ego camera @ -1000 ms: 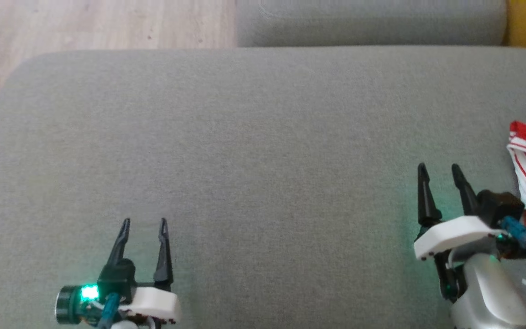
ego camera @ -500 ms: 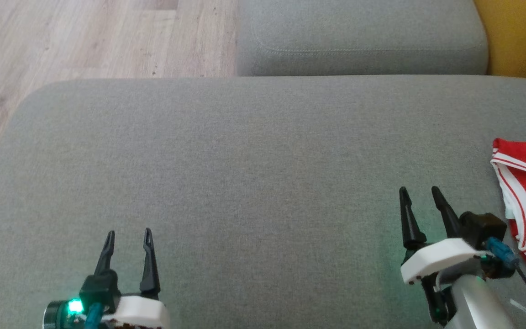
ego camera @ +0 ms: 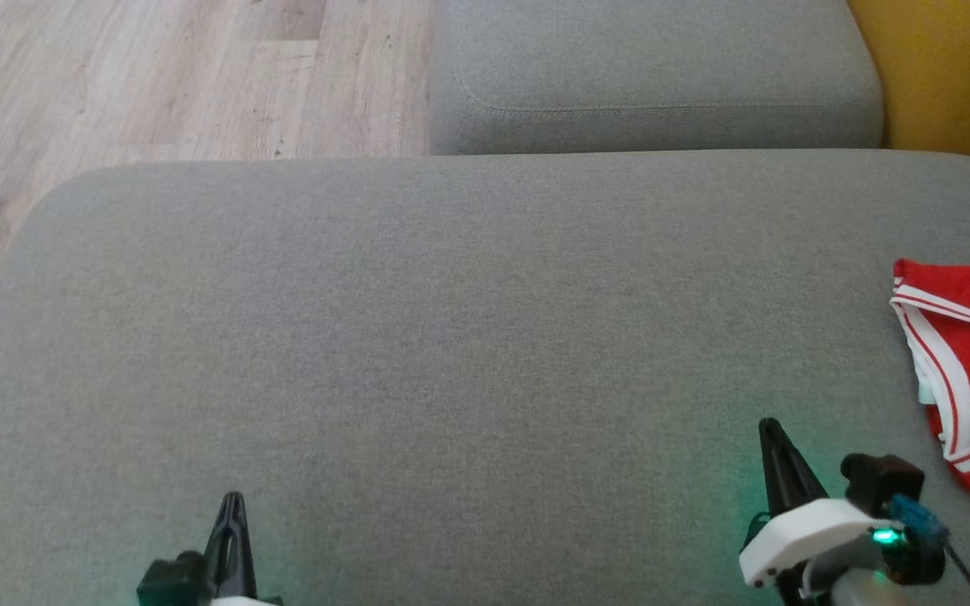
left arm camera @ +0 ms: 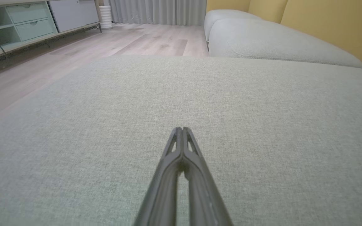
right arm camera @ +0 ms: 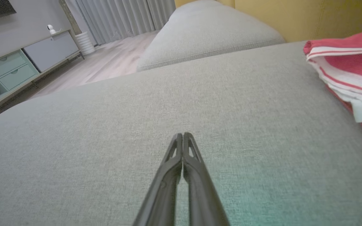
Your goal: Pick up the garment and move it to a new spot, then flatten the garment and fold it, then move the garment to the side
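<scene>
Red garment parked at the cushion's right edge — both grippers closed and empty

The garment [ego camera: 969,370], red with white stripes, is seen bundled in layers on the grey cushion [ego camera: 451,337], right of and beyond the right gripper [ego camera: 767,425] and untouched by it; part is cut off by the frame. It is judged light, soft and limp, so sagging is to be expected — a hold is best taken on the striped edge, through all layers. Its visible long axis is laid near-to-far, with the striped edge turned left. The fingers of the left gripper [left arm camera: 181,128] and of the right are pressed together on nothing.
</scene>
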Tool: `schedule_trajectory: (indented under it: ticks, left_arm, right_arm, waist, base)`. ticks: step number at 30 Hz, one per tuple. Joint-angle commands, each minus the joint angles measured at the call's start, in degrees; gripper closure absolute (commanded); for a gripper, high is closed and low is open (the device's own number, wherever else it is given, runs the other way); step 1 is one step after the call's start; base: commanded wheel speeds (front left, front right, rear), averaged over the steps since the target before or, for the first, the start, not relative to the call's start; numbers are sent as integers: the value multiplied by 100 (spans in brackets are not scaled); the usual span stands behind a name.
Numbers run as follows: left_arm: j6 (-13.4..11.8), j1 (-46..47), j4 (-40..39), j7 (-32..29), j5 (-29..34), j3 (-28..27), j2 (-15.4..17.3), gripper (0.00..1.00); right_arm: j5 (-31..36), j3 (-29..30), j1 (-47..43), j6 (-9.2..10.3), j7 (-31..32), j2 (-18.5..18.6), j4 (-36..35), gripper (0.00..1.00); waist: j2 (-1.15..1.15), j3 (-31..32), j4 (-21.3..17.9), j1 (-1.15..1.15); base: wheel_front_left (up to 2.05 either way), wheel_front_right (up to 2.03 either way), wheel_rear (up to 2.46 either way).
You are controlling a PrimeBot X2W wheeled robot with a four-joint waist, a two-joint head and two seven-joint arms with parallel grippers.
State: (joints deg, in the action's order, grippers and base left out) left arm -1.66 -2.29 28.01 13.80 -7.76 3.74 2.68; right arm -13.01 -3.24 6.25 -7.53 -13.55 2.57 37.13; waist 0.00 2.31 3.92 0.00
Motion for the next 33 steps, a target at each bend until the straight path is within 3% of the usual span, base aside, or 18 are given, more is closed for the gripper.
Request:
schedule_trajectory:
  ticks: [1, 33]
  left_arm:
    - [30, 301, -182, -40, -187, -79, 3, 100]
    - [259, 413, -528, -528, -2335, -293, 7, 100]
  right_arm:
    - [-184, 56, 350, 0, 41, 10, -225, 100]
    - [-2192, 272, 235, 1, 530, 15, -790, 100]
  waist:
    - [0, -4, -6, 0]
    - [0, -68, -106, 0]
  base:
    - [0, 0, 0]
    - [0, 0, 0]
